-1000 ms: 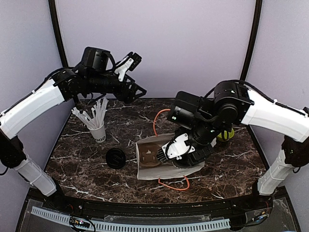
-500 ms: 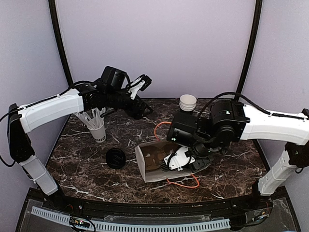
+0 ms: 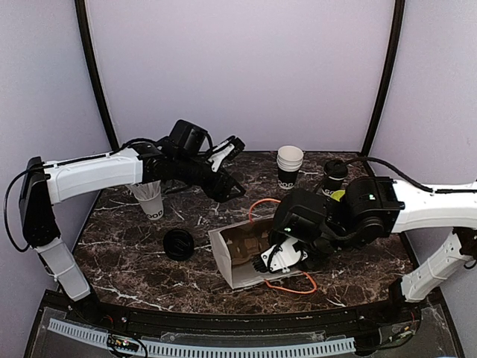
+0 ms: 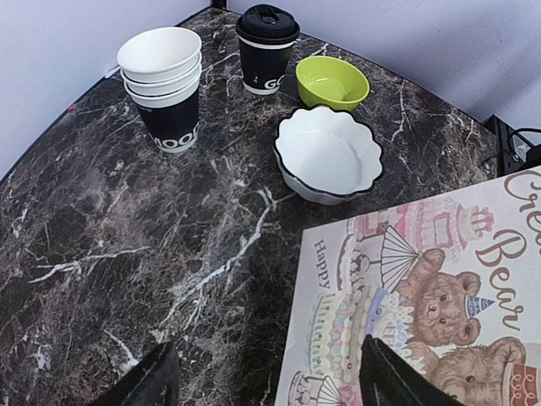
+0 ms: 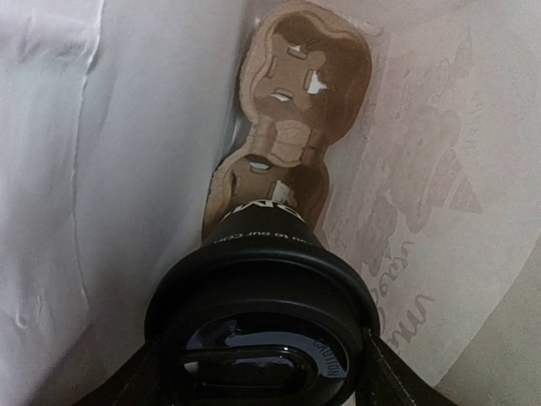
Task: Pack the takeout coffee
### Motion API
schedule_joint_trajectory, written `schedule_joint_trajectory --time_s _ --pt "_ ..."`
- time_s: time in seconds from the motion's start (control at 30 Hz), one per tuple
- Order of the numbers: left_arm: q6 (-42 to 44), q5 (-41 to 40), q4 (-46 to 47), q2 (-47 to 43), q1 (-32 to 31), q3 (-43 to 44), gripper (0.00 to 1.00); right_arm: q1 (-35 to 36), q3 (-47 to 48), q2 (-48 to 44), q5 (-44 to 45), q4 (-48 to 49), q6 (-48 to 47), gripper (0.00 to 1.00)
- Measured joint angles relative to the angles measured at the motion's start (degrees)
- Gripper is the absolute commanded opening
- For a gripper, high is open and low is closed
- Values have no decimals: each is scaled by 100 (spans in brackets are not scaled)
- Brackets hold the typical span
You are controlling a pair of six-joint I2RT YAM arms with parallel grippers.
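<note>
Packing is partway along, judging by how things lie. The paper bag [image 3: 237,277] stands upright at the lower middle of the top view, its mouth facing up. The right gripper [image 5: 260,374] reaches into that mouth, its two fingers pressed against either side of a lidded coffee cup [image 5: 264,309] and pinching it. In the right wrist view the cup sits at the bottom centre of the frame, inside the bag. A brown cardboard tray [image 5: 292,101] lies deeper in, at the top of the frame. Whether the cup touches the tray I cannot tell.

A second coffee cup [image 4: 266,46] stands upright on the table [image 4: 101,220] at the top of the left wrist view, just beside a green bowl [image 4: 332,82]. A white bowl [image 4: 328,152] sits below it and a stack of open cups [image 4: 161,85] stands to its left. The left gripper [image 4: 270,382] hangs over the table with its fingers spread and nothing between them.

So one coffee looks nearly stowed but not yet let go. The other is unpacked and well apart from the bag. A loose lid [image 3: 179,245] and a cup of sticks [image 3: 150,203] sit at the left of the top view.
</note>
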Motion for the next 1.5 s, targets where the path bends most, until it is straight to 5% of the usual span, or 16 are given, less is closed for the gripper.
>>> schedule_joint_trajectory --time_s 0.77,1.5 --pt "195 671 -28 299 -662 -28 75 -72 -1436 -743 24 1427 -437 59" --pt "306 592 -46 302 -765 -28 75 -229 -1576 -531 -166 2081 -461 58"
